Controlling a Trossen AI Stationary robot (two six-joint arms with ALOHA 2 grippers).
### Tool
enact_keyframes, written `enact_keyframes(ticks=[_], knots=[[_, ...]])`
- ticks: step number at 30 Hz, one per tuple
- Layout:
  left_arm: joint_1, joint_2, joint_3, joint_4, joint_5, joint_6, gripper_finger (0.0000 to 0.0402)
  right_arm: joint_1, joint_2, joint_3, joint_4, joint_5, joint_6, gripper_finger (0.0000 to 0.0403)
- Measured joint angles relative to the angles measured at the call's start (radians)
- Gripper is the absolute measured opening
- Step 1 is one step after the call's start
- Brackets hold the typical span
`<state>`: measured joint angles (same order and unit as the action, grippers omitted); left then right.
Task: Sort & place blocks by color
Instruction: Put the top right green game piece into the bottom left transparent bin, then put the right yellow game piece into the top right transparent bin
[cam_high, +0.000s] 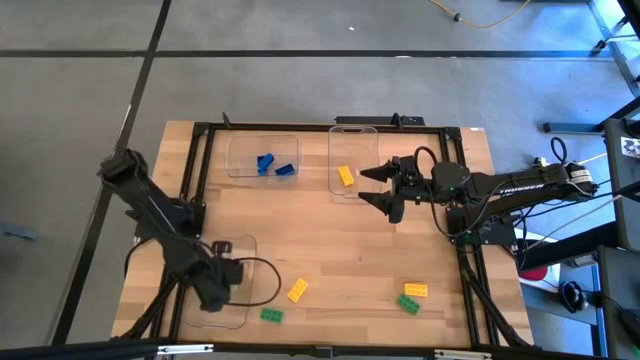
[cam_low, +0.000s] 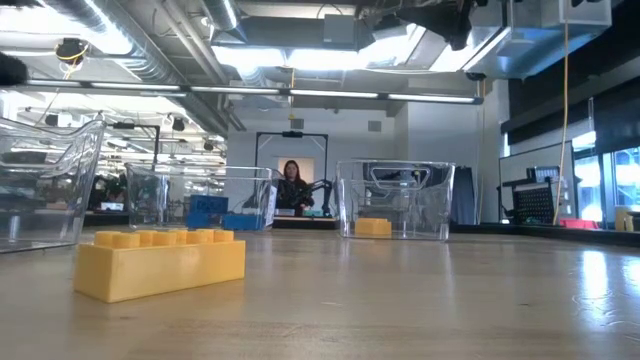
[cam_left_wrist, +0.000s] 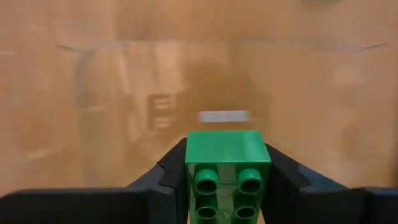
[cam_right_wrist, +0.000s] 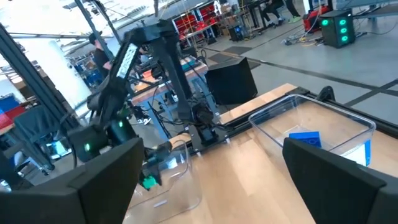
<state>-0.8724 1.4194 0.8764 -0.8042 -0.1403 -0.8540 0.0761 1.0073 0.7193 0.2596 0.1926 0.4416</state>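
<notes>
My left gripper (cam_left_wrist: 228, 186) hovers over the near-left clear tray (cam_high: 240, 248) and is shut on a green block (cam_left_wrist: 228, 163). My right gripper (cam_high: 364, 185) is open and holds nothing, level beside the far-middle tray (cam_high: 352, 132), where one yellow block (cam_high: 346, 176) lies. Two blue blocks (cam_high: 274, 166) lie in the far-left tray (cam_high: 262, 140). On the bare table near the front lie a yellow block (cam_high: 297, 291), a green block (cam_high: 272, 315), another yellow block (cam_high: 416, 290) and another green block (cam_high: 409, 304). My left gripper pinches the green block by two opposite side walls (cam_left_wrist: 189, 171), one finger (cam_left_wrist: 165, 180) on each side. The block's studded face (cam_left_wrist: 227, 193) shows toward the wrist camera. It is lifted clear above the tray floor.
A black frame (cam_high: 200, 160) runs round the table's left, far and right sides. A cable loop (cam_high: 262, 285) lies by my left gripper. The table's middle (cam_high: 330, 250) is bare wood. In the low view a person (cam_low: 292, 186) stands in the room beyond.
</notes>
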Motion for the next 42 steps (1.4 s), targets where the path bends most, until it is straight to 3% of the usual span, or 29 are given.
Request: enact_keyframes(ticks=[3, 9, 17, 24, 29, 32, 36, 39, 42], knots=[[0.034, 0.071, 0.000, -0.014, 0.001, 0.066, 0.0122, 0.000, 0.000, 0.000, -0.001, 0.022, 0.003, 0.0386], [0.077, 0.145, 0.000, -0.004, 0.100, 0.178, 0.0122, 0.000, 0.000, 0.000, -0.002, 0.025, 0.002, 0.0386], [0.081, 0.146, 0.000, 0.005, 0.096, 0.165, 0.0123, 0.000, 0.000, 0.001, -0.005, 0.025, 0.002, 0.0386], [0.083, 0.146, 0.000, -0.001, 0.068, 0.099, 0.0245, 0.000, 0.000, 0.001, -0.008, 0.025, 0.002, 0.0386], [0.117, 0.135, 0.000, -0.011, 0.176, 0.097, 0.0308, 0.000, 0.000, 0.001, -0.009, 0.025, 0.002, 0.0386], [0.142, 0.078, 0.000, -0.021, 0.226, 0.097, 0.0327, 0.000, 0.000, 0.001, -0.009, 0.025, 0.002, 0.0386], [0.183, -0.072, 0.005, -0.040, 0.214, 0.081, 0.0328, 0.000, 0.000, 0.001, -0.009, 0.025, 0.003, 0.0386], [0.217, -0.220, 0.030, -0.046, 0.137, 0.070, 0.0324, 0.000, 0.000, 0.001, -0.009, 0.025, 0.003, 0.0386], [0.263, -0.353, 0.080, -0.040, -0.014, 0.070, 0.0324, 0.000, 0.000, 0.001, -0.009, 0.025, 0.002, 0.0386]])
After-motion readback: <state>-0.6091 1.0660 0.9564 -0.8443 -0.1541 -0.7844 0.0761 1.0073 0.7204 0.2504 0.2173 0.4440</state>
